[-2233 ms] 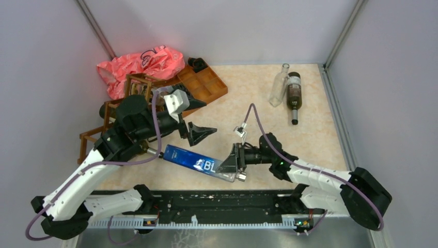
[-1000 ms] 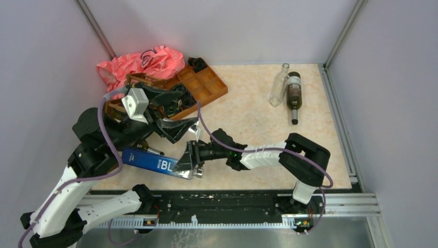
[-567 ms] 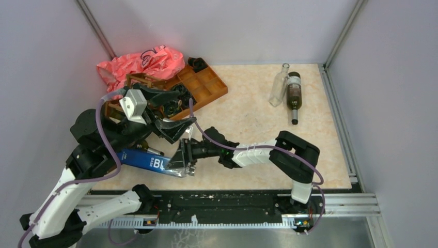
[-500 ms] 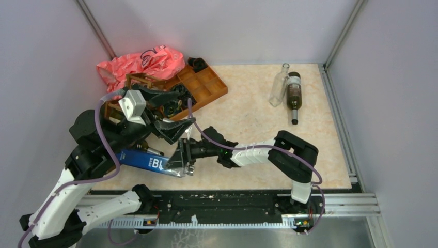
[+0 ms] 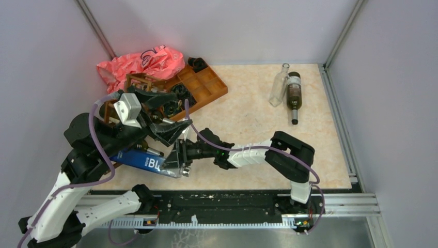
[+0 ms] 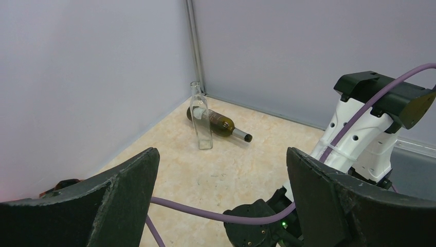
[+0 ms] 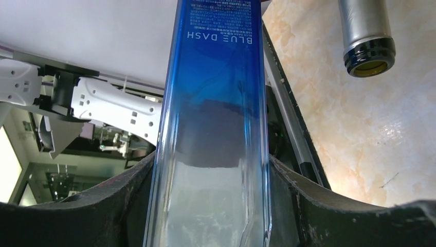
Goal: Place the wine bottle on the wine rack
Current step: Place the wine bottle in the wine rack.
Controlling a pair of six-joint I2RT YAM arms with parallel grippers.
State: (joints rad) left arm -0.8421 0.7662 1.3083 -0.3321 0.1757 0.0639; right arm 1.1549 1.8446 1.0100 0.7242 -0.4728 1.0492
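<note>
Over by the left wall, the right gripper [image 5: 178, 157], clamped round the blue wine bottle [image 5: 144, 163], has carried it leftward, close to the wine rack [image 5: 135, 81]. The left gripper [image 5: 162, 116] hangs above with fingers wide and empty. I'd say the bottle still isn't in a cell.

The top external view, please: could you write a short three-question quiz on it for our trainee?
1. True or false: the right tool grips the blue square glass bottle.
2. Which is open and empty: A, the left tool; B, the right tool?
3. Fill in: a clear glass bottle and a dark brown glass bottle sit near the far ____ corner.
Key: 1 true; 2 A; 3 right.
</note>
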